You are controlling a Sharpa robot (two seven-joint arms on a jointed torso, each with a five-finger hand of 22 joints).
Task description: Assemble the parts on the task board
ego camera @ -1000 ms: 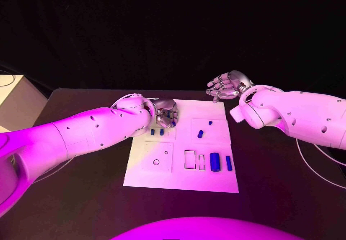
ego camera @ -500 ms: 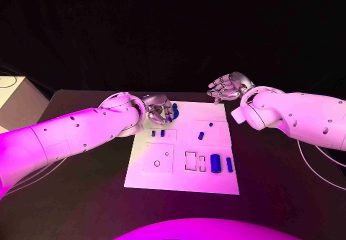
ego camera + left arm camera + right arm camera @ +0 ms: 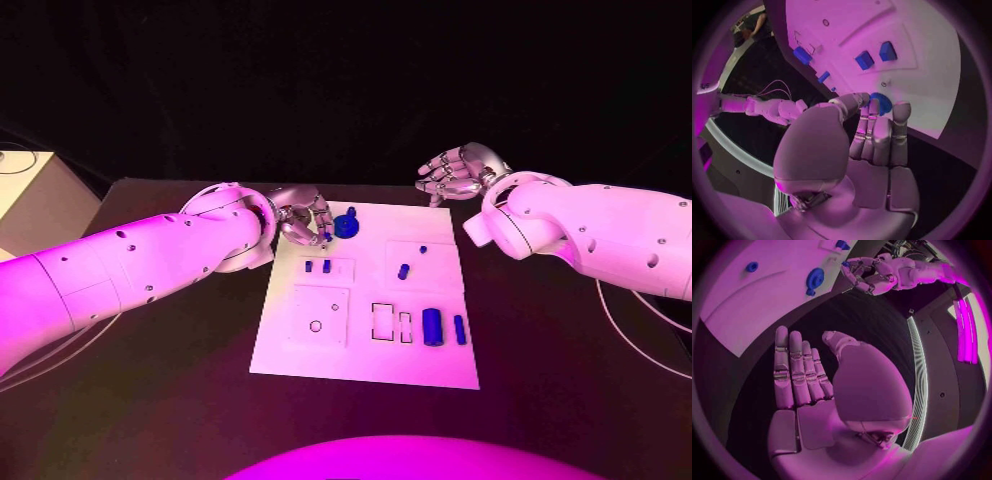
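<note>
since a second ago your left hand (image 3: 306, 222) has drawn back from over the task board (image 3: 368, 350) toward its far left corner, and a round blue part (image 3: 348, 218) that the hand covered now shows near the far edge. the right hand (image 3: 459, 172) has barely shifted.

your left hand's fingers are curled in side by side, with the blue round part just beyond the fingertips (image 3: 900, 111) in the left wrist view. you cannot tell from these pictures whether the hand touches or pinches that part or is just beside it. the part seems to sit on the board's surface near the far edge, and the hand has a smaller blue part at its fingertips.

your right hand hovers off the board past its far right corner, fingers loosely spread and holding nothing. it seems parked there to keep the board free for the left arm.

on the board, two small blue parts (image 3: 317, 266) stand side by side on the near side of the left hand's spot, two more (image 3: 404, 270) sit toward the right edge, and two longer blue parts (image 3: 431, 326) lie near the right edge, closer to the near side. several outlined recesses look unfilled, so most of the assembly seems to remain.
</note>
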